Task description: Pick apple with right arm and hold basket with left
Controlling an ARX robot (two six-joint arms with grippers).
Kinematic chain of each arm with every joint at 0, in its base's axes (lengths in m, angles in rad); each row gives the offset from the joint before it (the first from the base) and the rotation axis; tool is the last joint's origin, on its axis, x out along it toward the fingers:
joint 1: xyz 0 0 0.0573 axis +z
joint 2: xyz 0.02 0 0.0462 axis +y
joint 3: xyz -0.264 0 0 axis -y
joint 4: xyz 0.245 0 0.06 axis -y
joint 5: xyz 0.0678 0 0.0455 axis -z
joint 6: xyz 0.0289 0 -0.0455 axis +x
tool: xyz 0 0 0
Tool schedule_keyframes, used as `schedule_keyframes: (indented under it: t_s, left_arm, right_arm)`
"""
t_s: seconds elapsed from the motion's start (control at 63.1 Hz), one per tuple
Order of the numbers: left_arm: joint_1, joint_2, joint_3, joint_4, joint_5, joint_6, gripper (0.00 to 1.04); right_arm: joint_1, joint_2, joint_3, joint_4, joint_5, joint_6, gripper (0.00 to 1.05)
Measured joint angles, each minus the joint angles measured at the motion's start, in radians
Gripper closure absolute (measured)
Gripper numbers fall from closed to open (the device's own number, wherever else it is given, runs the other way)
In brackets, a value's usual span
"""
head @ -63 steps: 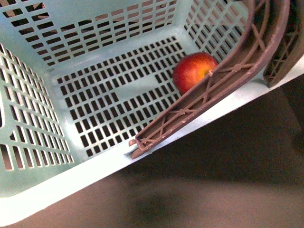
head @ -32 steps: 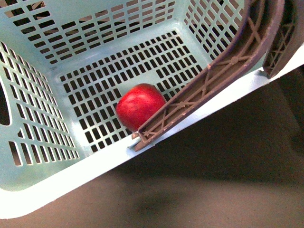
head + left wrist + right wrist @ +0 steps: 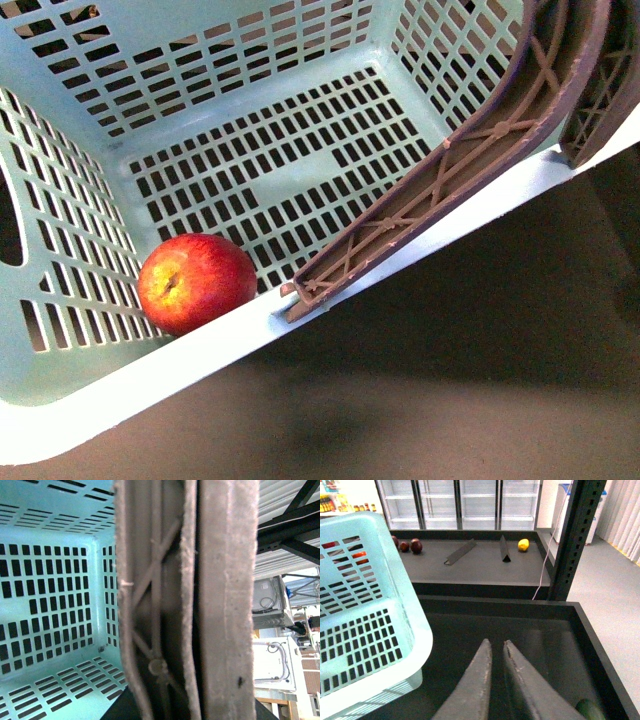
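Note:
The aqua-blue basket (image 3: pixel 250 120) fills the front view, tilted. The red apple (image 3: pixel 196 282) with a yellow-orange patch lies inside it, in the near left corner against the front wall. The two brown ribbed handles (image 3: pixel 470 150) stand up together at the right. In the left wrist view the handles (image 3: pixel 190 600) fill the middle, with the basket's slotted walls (image 3: pixel 50 580) beside them; my left gripper is shut on the basket's handles, its fingers hidden. My right gripper (image 3: pixel 495 644) is shut and empty above a dark bin, beside the basket's outer wall (image 3: pixel 365 605).
The dark bin (image 3: pixel 580 630) under my right gripper has raised walls; a green thing (image 3: pixel 592 711) lies in its corner. A far shelf holds dark red fruits (image 3: pixel 410 545) and a yellow fruit (image 3: pixel 523 544). A black slotted post (image 3: pixel 575 535) stands at the right.
The apple has rolled across the basket floor, from beside the handle at the right to the near left corner. The basket has shifted slightly.

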Motion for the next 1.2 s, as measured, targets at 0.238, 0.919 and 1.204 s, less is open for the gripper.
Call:
schedule_keyframes:
  t_s: [0.238, 0.919, 1.204]
  left_arm:
    - [0.000, 0.000, 0.000, 0.000, 0.000, 0.000, 0.90]
    - [0.000, 0.000, 0.000, 0.000, -0.001, 0.000, 0.90]
    - [0.000, 0.000, 0.000, 0.000, -0.001, 0.000, 0.90]
  right_arm:
    - [0.000, -0.109, -0.071, -0.040, 0.000, 0.003, 1.03]
    - [0.000, -0.348, -0.146, -0.173, -0.001, 0.003, 1.03]
    - [0.000, -0.425, -0.146, -0.251, 0.000, 0.003, 1.03]
